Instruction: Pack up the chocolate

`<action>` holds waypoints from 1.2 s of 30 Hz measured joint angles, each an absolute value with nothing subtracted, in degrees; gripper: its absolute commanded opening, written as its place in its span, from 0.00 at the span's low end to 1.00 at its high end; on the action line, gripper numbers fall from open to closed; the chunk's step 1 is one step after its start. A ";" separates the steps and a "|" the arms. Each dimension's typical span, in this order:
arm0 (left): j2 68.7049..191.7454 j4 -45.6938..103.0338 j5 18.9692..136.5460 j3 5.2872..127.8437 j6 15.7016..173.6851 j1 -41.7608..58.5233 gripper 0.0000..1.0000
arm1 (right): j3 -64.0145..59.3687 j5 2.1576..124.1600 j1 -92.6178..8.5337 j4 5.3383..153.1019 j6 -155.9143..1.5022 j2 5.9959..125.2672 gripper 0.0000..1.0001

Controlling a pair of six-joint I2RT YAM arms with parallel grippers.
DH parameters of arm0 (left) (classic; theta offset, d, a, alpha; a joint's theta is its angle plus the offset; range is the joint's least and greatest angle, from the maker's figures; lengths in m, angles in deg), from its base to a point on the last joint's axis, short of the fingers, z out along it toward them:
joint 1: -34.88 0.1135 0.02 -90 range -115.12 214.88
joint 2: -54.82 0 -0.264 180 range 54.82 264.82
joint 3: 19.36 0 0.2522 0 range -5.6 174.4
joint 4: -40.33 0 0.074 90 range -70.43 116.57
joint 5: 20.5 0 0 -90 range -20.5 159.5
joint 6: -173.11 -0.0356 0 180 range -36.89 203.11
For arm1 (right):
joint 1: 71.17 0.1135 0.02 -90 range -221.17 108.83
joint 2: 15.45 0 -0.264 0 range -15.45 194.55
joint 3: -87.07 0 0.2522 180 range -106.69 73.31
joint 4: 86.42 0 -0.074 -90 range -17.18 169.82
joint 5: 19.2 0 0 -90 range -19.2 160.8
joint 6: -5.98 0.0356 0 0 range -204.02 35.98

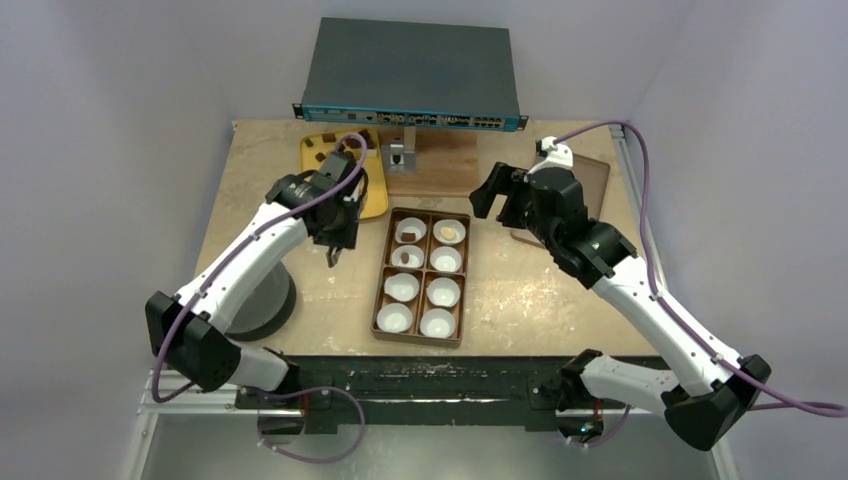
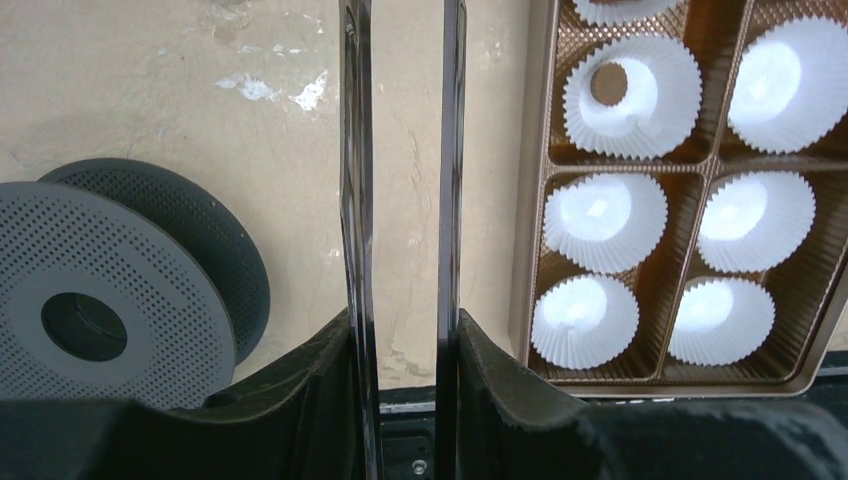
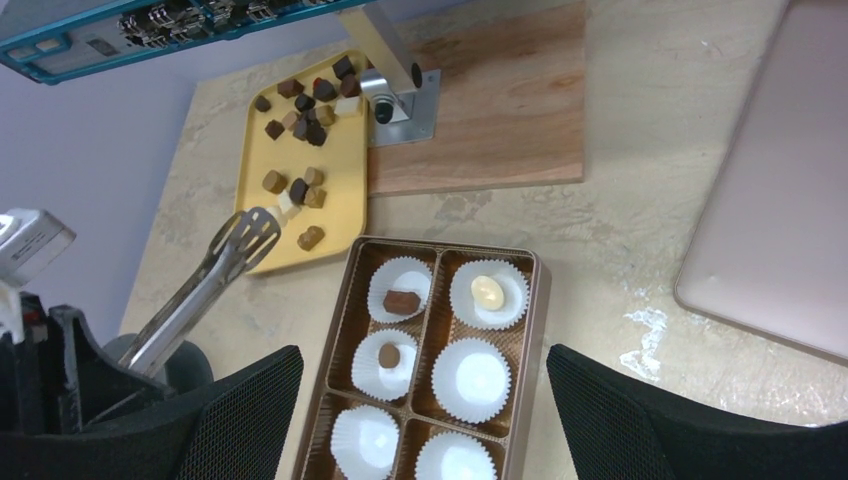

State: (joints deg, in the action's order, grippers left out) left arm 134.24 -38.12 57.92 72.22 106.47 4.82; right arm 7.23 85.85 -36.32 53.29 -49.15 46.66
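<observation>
While in gripper (image 2: pixel 403 345), tongs (image 3: pixel 215 270) near chocolate (image 3: pixel 298 188)

Robotics lab bench — network switch (image 1: pixel 410 72), scuffed tabletop (image 1: pixel 260 190), bare pale walls (image 1: pixel 100 150)

Chocolate chunks (image 3: pixel 299 190), dark, tan and pale, scattered on yellow tray (image 3: pixel 340 205), three in cups (image 3: pixel 472 378) inside box (image 3: pixel 533 340)

Two arms, side by side: left arm (image 1: pixel 250 262), right arm (image 1: pixel 640 290). White link shells; black joint housings and bases. One purple cable (image 1: pixel 644 190) per arm, trailing back from behind the jaws. Jaws black, the right pair with mesh-textured pads (image 3: pixel 250 410). White block (image 1: pixel 553 153) just behind the right jaws.
</observation>
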 measured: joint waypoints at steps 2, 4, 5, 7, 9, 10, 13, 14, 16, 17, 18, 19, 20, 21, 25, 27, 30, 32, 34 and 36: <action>136.16 -37.18 58.34 73.07 106.03 6.28 0.34 | 7.23 85.78 -36.32 53.27 -49.21 46.66 0.89; 138.15 -36.52 58.75 73.77 105.81 7.75 0.34 | 7.23 85.78 -36.32 53.27 -49.34 46.66 0.89; 139.24 -36.28 58.86 74.16 105.64 8.42 0.34 | 7.23 85.78 -36.32 53.27 -49.39 46.66 0.89; 141.23 -35.93 59.06 75.06 105.03 9.54 0.34 | 7.23 85.80 -36.32 53.27 -49.54 46.66 0.89; 143.15 -35.52 59.30 76.00 104.52 10.56 0.34 | 7.23 85.78 -36.32 53.27 -49.56 46.66 0.89; 144.03 -35.30 59.47 76.44 104.37 11.00 0.34 | 7.23 85.78 -36.32 53.27 -49.59 46.66 0.89; 146.41 -34.91 59.93 77.68 103.50 12.25 0.34 | 7.23 85.78 -36.32 53.27 -49.59 46.64 0.89; 147.11 -34.64 60.04 78.01 103.39 12.62 0.34 | 7.23 85.78 -36.32 53.27 -49.59 46.64 0.89; 148.44 -34.43 60.20 78.67 102.99 13.30 0.34 | 7.23 85.78 -36.32 53.27 -49.61 46.64 0.89; 149.10 -34.29 60.31 79.02 102.91 13.60 0.34 | 7.23 85.78 -36.32 53.27 -49.61 46.64 0.89; 149.78 -34.27 60.37 79.41 102.80 13.91 0.34 | 7.23 85.78 -36.32 53.27 -49.61 46.64 0.89; 150.34 -34.23 60.39 79.69 102.64 14.08 0.34 | 7.23 85.78 -36.32 53.25 -49.61 46.64 0.89; 151.07 -34.23 60.52 80.06 102.40 14.32 0.34 | 7.23 85.78 -36.32 53.27 -49.61 46.64 0.89; 151.72 -34.21 60.74 80.39 102.16 14.56 0.34 | 7.23 85.78 -36.32 53.25 -49.61 46.64 0.89; 153.58 -34.05 61.05 81.11 101.51 14.89 0.34 | 7.23 85.80 -36.32 53.25 -49.63 46.61 0.89; 154.17 -33.92 61.11 81.18 101.42 14.94 0.34 | 7.23 85.78 -36.32 53.25 -49.63 46.61 0.89; 154.96 -33.84 61.20 81.18 101.29 15.05 0.34 | 7.23 85.80 -36.32 53.25 -49.61 46.50 0.89; 155.39 -33.79 61.22 81.18 101.18 15.22 0.34 | 7.23 85.80 -36.32 53.25 -49.61 46.29 0.89; 155.87 -33.77 61.25 81.24 100.89 15.42 0.34 | 7.23 85.80 -36.32 53.25 -49.61 46.18 0.89; 156.46 -33.77 61.29 81.57 100.74 15.64 0.34 | 7.23 85.80 -36.32 53.25 -49.61 46.15 0.89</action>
State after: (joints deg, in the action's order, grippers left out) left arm 156.46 -33.77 61.29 81.57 100.74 15.64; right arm 7.23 85.80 -36.32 53.25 -49.61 46.15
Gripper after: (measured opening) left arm 0.342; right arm 0.889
